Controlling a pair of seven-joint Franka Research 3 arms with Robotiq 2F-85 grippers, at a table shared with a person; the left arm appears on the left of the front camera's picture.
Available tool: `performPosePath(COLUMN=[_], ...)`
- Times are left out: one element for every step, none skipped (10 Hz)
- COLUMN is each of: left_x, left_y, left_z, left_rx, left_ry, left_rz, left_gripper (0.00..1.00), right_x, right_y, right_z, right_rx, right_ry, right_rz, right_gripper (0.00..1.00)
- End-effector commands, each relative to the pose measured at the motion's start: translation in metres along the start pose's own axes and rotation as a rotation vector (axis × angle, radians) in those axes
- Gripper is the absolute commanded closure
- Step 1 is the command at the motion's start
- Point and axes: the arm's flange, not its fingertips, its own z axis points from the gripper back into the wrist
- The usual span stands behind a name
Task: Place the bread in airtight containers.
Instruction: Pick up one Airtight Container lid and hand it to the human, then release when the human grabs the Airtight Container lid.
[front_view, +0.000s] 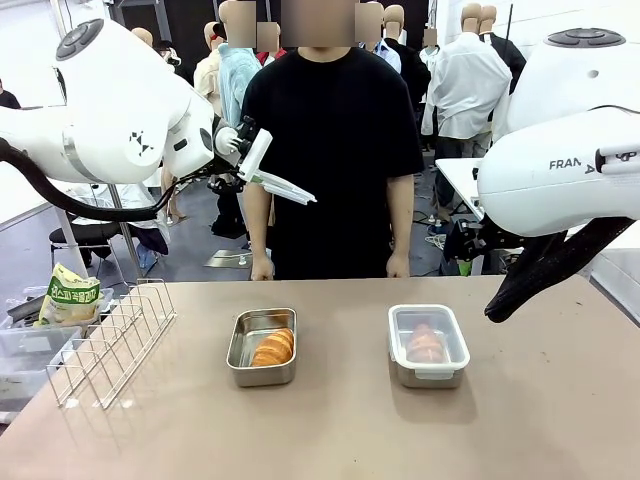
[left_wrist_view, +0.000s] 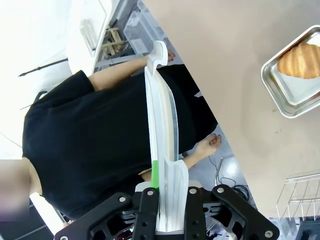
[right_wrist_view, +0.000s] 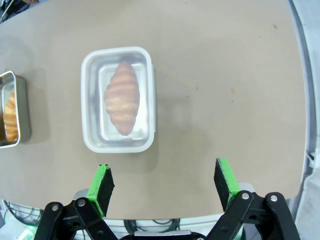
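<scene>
One lid (left_wrist_view: 162, 150) held edge-on by left claw (left_wrist_view: 167, 220), upright.

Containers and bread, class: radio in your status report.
Left gripper shut on lid, raised. Right gripper open. Right container lidded; left container uncovered, croissant inside. Path clear.

We saw two tubs (front_view: 262, 347) on the table (front_view: 330, 430) — a roll (front_view: 273, 347) in each, a rack (front_view: 112, 340) left of them, a person (front_view: 335, 150) behind.
</scene>
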Motion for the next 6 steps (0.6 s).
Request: performPosePath(left_x=[0.0017,0.0017,0.0017,0.0017,0.0017,0.0017], left_y=[0.0020,0.0020,0.0020,0.0020,0.0020,0.0020], left_z=[0.0012,0.0012,0.0012,0.0012,0.0012,0.0012], left_rx=[0.000,0.000,0.000,0.000,0.000,0.000], left_ry=[0.013,0.013,0.013,0.013,0.013,0.013], left_rz=[0.006,0.006,0.006,0.006,0.006,0.006], left_gripper=[1.00,1.00,1.00,1.00,1.00,1.00], right_x=[0.0006,0.0006,0.0006,0.0006,0.0006,0.0006], right_y=[-0.0007,-0.0007,-0.0007,-0.0007,-0.0007,-0.0007], right_z=[0.0005,0.0005,0.0005,0.0005,0.0005,0.0005], right_rx=[0.005,0.005,0.005,0.005,0.005,0.005], right_ry=[0.001,0.001,0.001,0.001,0.001,0.001], right_rz=[0.002,0.002,0.002,0.002,0.002,0.002], right_gripper=[0.00,0.00,0.00,0.00,0.00,0.00])
